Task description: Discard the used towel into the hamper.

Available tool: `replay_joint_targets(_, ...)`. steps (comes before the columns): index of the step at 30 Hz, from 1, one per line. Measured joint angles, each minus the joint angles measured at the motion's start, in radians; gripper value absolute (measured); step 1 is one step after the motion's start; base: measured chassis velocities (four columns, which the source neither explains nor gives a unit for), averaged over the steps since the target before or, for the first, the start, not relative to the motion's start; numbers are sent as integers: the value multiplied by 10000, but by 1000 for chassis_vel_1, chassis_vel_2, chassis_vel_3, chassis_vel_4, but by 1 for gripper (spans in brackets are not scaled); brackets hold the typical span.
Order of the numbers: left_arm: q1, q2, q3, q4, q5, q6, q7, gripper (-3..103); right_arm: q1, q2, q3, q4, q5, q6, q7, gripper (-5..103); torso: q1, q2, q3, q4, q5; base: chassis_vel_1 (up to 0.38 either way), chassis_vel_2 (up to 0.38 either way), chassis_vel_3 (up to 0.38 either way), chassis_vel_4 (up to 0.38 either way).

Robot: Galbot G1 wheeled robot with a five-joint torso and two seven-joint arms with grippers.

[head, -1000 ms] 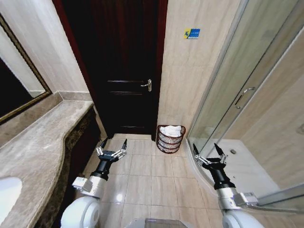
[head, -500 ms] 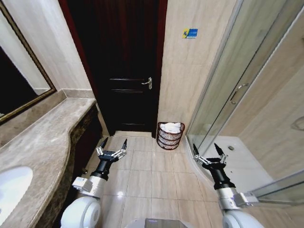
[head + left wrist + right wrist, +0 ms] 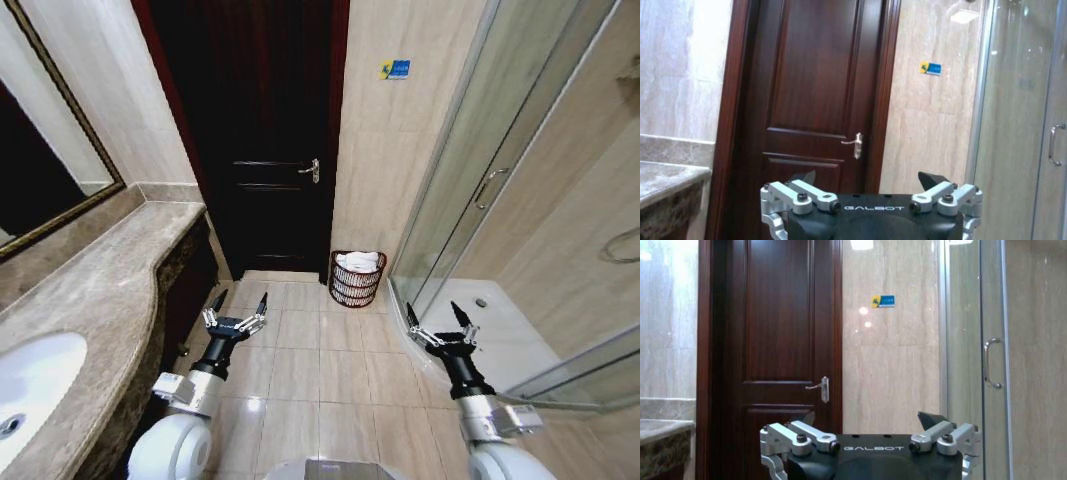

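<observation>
The hamper (image 3: 357, 283), a small round dark red-brown wire basket, stands on the tiled floor against the wall just right of the door. A white towel (image 3: 359, 262) lies bunched inside it, showing above the rim. My left gripper (image 3: 238, 304) is held out low on the left, open and empty, well short of the hamper. On the right, my right gripper (image 3: 438, 315) is also open and holds nothing. Both wrist views look over the open fingers toward the door; the left gripper (image 3: 867, 179) and right gripper (image 3: 867, 419) each have their tips spread wide.
A dark wooden door (image 3: 265, 150) with a metal handle (image 3: 312, 169) faces me. A marble counter (image 3: 100, 300) with a white sink (image 3: 30, 385) runs along the left under a mirror (image 3: 40, 170). A glass shower enclosure (image 3: 500, 190) takes up the right. Tiled floor (image 3: 320, 360) lies between.
The whole head view has shifted: the hamper and door look farther away and more of the sink and counter shows. Both arms hold the same pose, grippers open.
</observation>
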Motion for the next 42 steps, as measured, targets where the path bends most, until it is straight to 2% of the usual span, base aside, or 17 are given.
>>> replay_joint_targets(20, 0, 0, 0, 0, 0, 0, 0, 100, 0, 0, -1, 0, 0, 0, 0, 100, -1, 0, 0, 0, 0, 96, -94, -97, 100)
replay_joint_targets(42, 0, 0, 0, 0, 0, 0, 0, 100, 0, 0, -1, 0, 0, 0, 0, 100, 3, -1, 1, 0, 0, 10, -9, -11, 9)
